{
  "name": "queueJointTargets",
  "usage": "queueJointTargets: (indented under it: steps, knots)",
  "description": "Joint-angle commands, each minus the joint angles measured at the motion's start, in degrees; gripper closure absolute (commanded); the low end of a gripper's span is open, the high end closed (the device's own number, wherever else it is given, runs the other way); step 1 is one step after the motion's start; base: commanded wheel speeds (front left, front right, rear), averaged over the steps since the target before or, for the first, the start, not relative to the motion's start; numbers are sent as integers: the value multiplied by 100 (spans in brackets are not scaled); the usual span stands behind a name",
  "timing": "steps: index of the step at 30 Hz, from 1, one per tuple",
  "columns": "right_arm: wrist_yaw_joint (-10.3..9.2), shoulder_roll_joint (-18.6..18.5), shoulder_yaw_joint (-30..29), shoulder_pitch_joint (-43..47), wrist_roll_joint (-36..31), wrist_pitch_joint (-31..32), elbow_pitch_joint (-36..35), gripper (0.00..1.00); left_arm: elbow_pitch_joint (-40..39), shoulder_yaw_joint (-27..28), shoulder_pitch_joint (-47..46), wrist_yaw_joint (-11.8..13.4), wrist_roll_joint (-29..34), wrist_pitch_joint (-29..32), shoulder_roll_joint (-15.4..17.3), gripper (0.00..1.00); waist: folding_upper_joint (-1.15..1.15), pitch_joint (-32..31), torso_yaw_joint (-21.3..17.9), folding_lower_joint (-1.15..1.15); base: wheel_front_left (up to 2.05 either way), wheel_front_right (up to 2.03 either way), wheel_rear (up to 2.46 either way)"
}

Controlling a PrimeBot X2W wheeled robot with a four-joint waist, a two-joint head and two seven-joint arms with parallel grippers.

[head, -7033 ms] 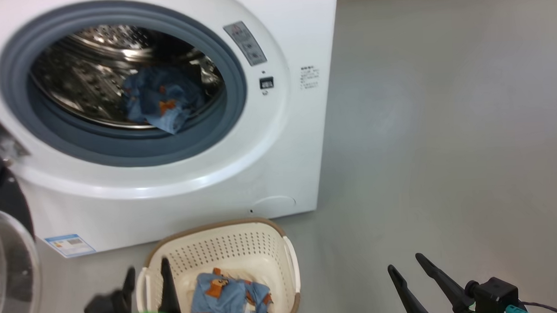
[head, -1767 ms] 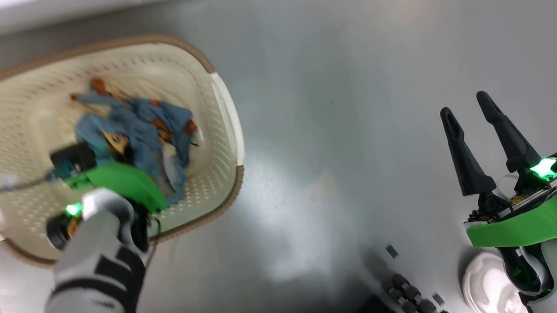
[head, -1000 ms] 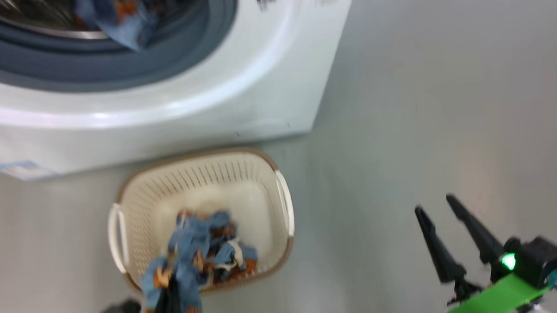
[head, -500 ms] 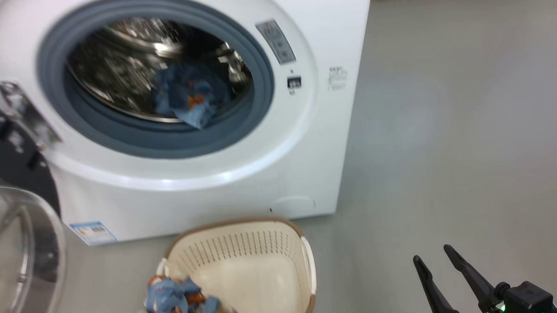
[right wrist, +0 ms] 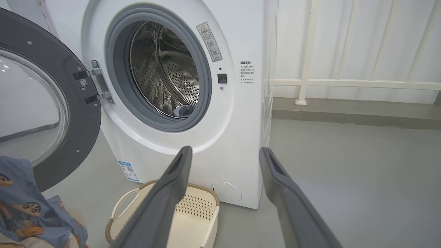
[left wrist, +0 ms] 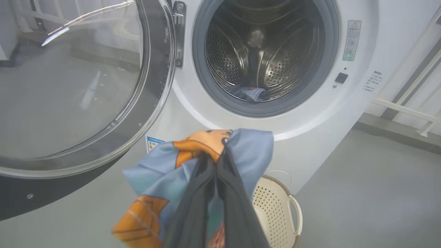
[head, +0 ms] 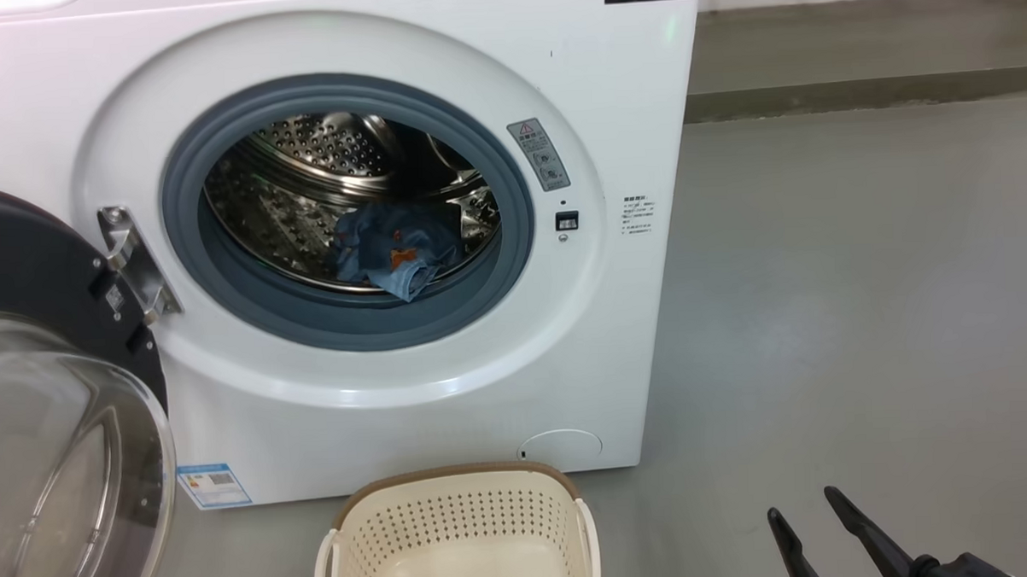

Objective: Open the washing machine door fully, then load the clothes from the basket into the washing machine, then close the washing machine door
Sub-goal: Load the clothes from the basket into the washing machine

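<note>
Light blue cartoon-printed clothes (left wrist: 251, 151) are clamped in the left gripper (left wrist: 216, 156), low before the big white washing machine (left wrist: 310, 137). They are best lifted over its grey rubber gasket (left wrist: 272, 109) and released deep inside; the right gripper (right wrist: 224, 151) is spread empty.

Door (head: 34, 254) of washing machine (head: 381, 413) wide open, blue clothes (head: 397, 250) in drum, cream basket (head: 453, 521) in front

washing machine door (head: 56, 407): cut by head view's left and bottom edges.
basket (head: 457, 521): near half below bottom edge.
right end effector (head: 802, 505): cut off behind the fingertips.
clothes (left wrist: 251, 151): bottom cut off, middle hidden behind left end effector (left wrist: 217, 158).
warning sticker (head: 543, 155): print too small to read.
</note>
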Motion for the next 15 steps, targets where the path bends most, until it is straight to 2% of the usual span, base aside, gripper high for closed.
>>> queueJointTargets:
  steps: [1, 15]
  knots:
    - [9, -54, 86, -43, -76, -27, -147, 0, -223, 206, -78, -48, 46, -79, 3, 100, 0, -43, -37, 0, 0, 0, 0]
    - [9, 29, -59, -23, -250, -27, -120, 0, -460, 92, -186, 39, -42, -79, 3, 100, 0, 187, -314, 0, 0, 0, 0]
